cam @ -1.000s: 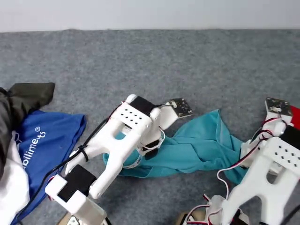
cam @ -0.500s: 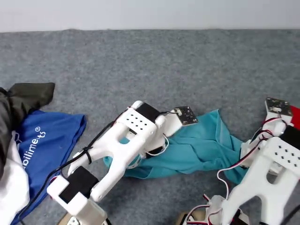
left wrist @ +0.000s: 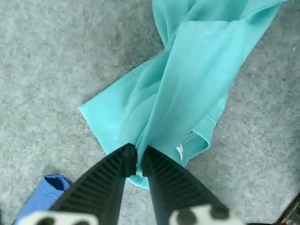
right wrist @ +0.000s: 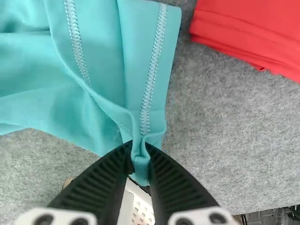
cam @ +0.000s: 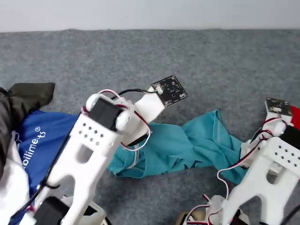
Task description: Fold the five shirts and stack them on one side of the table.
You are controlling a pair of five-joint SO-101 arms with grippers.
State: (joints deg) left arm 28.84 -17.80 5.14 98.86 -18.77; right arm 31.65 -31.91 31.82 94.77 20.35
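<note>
- The teal shirt (cam: 187,147) lies bunched and twisted across the middle of the grey worktop (cam: 211,65), between the two arms.
- The left gripper (left wrist: 137,154) is pinched shut on one gathered end of the shirt. From its wrist view the cloth hangs away in a twisted rope, with a loose corner resting on the worktop below.
- The right gripper (right wrist: 139,152) is clamped on a stitched hem at the shirt's other end, low and close to the worktop, just beside a red shirt (right wrist: 253,37).
- A blue shirt (cam: 47,136), a dark garment (cam: 28,96) and a white one (cam: 9,187) sit heaped at the left edge, none of them neatly folded.
- Judged from this, the step in hand is opening the teal shirt out before any fold; the task looks early.
- The next move calls for drawing the two held ends apart and undoing the twist, so the cloth lies flat without dragging onto the red shirt.
</note>
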